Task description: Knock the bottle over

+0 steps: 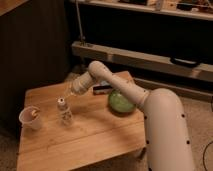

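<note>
A low wooden plank counter [85,137] carries a white paper cup [30,118] at its left edge, a small clear plastic bottle with a white cap [64,111] standing upright near it, and a green round bowl [121,101] toward the right. The gripper [68,95] hangs just above the bottle's cap.

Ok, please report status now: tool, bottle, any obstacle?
Tool just above the small clear plastic bottle. Bottle upright on wooden table. White paper cup left, apart.

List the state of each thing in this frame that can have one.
bottle: upright on the table, cap on, not knocked over
gripper: close above and right of the bottle's cap
cup: upright, left of the bottle
green bowl: upright on the table, right side
</note>
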Controlling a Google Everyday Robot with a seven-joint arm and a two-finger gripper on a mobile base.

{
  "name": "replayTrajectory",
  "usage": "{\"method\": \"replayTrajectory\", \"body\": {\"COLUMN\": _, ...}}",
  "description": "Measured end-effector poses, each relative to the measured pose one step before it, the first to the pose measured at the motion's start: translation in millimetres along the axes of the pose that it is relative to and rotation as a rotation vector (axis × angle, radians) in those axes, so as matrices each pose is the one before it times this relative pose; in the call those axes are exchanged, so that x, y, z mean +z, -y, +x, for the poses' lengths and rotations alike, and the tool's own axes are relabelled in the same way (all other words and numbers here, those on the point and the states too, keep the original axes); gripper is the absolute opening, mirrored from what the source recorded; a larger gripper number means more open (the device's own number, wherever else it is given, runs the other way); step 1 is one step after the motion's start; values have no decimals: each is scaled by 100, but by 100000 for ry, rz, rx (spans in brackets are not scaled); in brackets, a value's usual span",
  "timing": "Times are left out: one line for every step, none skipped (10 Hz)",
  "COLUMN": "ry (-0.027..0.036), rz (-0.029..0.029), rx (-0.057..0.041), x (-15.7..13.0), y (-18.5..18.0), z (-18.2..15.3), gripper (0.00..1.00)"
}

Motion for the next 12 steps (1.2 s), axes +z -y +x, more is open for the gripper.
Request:
{"method": "replayTrajectory", "body": {"ry": -3059, "rz": 4031, "rx": -1932, "x": 504, "y": 570, "z": 558, "gripper": 0}}
{"method": "replayTrajectory", "body": {"ry": -3497, "rz": 3687, "rx": -2654, "x": 564, "y": 439, "z": 959, "gripper": 0}}
{"method": "replayTrajectory", "body": {"ry": -1465, "rz": 2427, "rx": -1577, "x": 336, "y": 527, "z": 732, "gripper": 0}}
{"method": "replayTrajectory", "body": {"ry": -1365, "rz": 2653, "rx": -1972, "x": 295, "y": 828, "z": 971, "gripper": 0}}
{"method": "replayTrajectory", "body": {"ry": -1191, "rz": 3031, "rx": -2122, "x": -50, "y": 1334, "z": 944, "gripper": 0}}
{"method": "replayTrajectory", "body": {"ry": -746, "rz": 2320, "rx": -625, "x": -159, "y": 1235, "z": 528, "gripper": 0}}
{"method": "replayTrajectory", "body": {"ry": -686, "rz": 1559, "rx": 78, "x": -349, "y": 1333, "z": 518, "gripper": 0}}
{"method": "replayTrajectory", "body": {"ry": 58, "rz": 742, "rx": 754, "x": -330, "y": 1137, "z": 263, "gripper": 0}}
{"method": "replayTrajectory", "body": {"ry": 562, "rz": -116, "rx": 1466, "x": -376, "y": 913, "z": -32, "gripper": 0}}
{"method": "replayTrajectory", "body": {"ry": 827, "rz": -519, "rx": 1940, "x": -392, "y": 853, "z": -318, "gripper": 0}}
{"method": "replayTrajectory", "body": {"ry": 1086, "rz": -1723, "rx": 2859, "x": -532, "y": 1031, "z": -534, "gripper": 1}}
{"method": "replayTrajectory", "body": {"ry": 1408, "rz": -2612, "rx": 2988, "x": -627, "y": 720, "z": -551, "gripper": 3}}
